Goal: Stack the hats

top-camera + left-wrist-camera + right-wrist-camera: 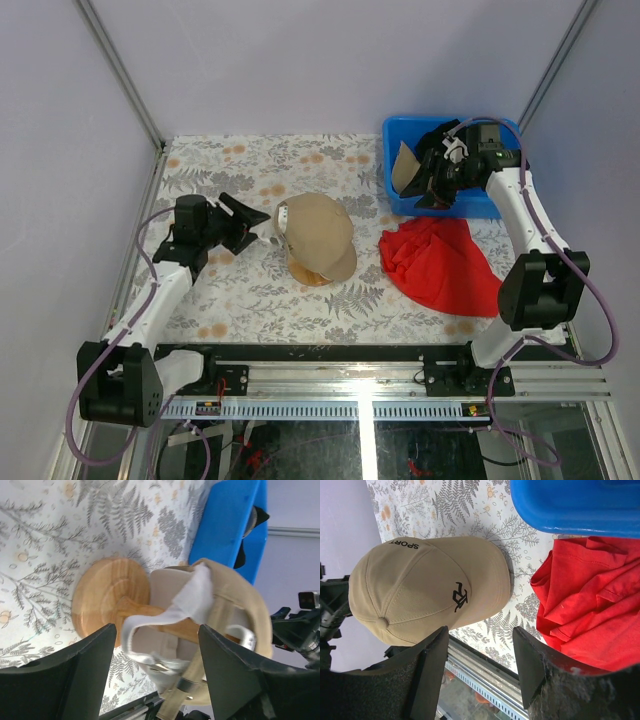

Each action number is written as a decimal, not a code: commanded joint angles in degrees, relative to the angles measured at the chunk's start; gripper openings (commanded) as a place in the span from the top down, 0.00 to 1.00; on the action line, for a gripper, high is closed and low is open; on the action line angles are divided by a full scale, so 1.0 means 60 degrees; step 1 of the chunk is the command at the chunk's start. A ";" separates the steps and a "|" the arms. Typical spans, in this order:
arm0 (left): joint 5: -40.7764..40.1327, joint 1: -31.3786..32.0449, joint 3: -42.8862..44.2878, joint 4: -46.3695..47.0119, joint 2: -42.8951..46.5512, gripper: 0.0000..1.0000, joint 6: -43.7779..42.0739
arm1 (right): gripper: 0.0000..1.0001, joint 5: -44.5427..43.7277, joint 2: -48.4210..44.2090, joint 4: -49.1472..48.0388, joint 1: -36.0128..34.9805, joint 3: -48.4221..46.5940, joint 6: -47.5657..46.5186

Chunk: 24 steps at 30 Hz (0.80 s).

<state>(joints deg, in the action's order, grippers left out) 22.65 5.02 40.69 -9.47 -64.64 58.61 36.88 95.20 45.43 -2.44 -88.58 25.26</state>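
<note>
Currently one tan cap (320, 235) tops the stand (107, 600); other caps (405, 165) wait in the blue bin (460, 211). Your left gripper (157, 630) and right gripper (480, 630) stand wide, empty.

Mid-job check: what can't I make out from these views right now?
- Bin contents: top view, right gripper covers them; only a tan edge and part of a black cap show.
- Caps under the tan cap: it hides them; left wrist shows just a white strap.
- Stand top: left wrist, covered by caps.
</note>
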 commanded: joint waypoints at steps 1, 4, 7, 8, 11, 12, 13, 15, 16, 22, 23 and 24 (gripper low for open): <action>-0.0307 -0.0067 0.0967 -0.0490 0.0177 0.42 -0.0461 | 0.39 -0.0046 -0.0143 0.0308 0.0026 -0.0136 -0.0078; -0.0218 -0.0072 0.1478 -0.0656 -0.0054 0.60 -0.0746 | 0.39 -0.0012 -0.0205 0.0219 0.0033 0.0051 -0.0063; -0.0077 -0.0073 0.1752 -0.0662 -0.0316 0.67 -0.0960 | 0.39 0.0035 -0.0268 0.0193 0.0025 0.0195 -0.0083; -0.0012 -0.0067 0.1815 -0.0644 -0.0443 0.69 -0.1008 | 0.39 0.0042 -0.0290 0.0189 0.0027 0.0249 -0.0072; 0.0240 -0.0067 0.1964 -0.0563 -0.0573 0.69 -0.1067 | 0.39 0.0050 -0.0378 0.0150 0.0027 0.0415 -0.0091; 0.0288 -0.0066 0.2008 -0.0560 -0.0565 0.69 -0.1080 | 0.39 0.0038 -0.0404 0.0141 0.0029 0.0467 -0.0089; 0.0326 -0.0066 0.2043 -0.0549 -0.0577 0.69 -0.1100 | 0.39 0.0024 -0.0422 0.0134 0.0033 0.0523 -0.0094; 0.0406 -0.0063 0.2073 -0.0547 -0.0617 0.69 -0.1177 | 0.39 0.0065 -0.0441 0.0098 0.0025 0.0639 -0.0093; 0.0451 -0.0060 0.2056 -0.0527 -0.0659 0.69 -0.1211 | 0.39 0.0089 -0.0451 0.0081 0.0025 0.0676 -0.0084; 0.0866 0.0081 0.1741 0.0087 -0.0835 0.65 -0.0970 | 0.39 0.0095 -0.0442 0.0082 0.0027 0.0691 -0.0071; 0.0875 0.0128 0.1751 0.0142 -0.0840 0.64 -0.0921 | 0.39 0.0080 -0.0431 0.0089 0.0029 0.0682 -0.0081; 0.0914 0.0182 0.1776 0.0180 -0.0846 0.64 -0.0900 | 0.39 0.0077 -0.0422 0.0102 0.0033 0.0672 -0.0092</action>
<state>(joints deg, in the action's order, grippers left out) 25.61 5.28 50.89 -12.36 -69.60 52.90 36.95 95.31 45.95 -2.44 -84.20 25.21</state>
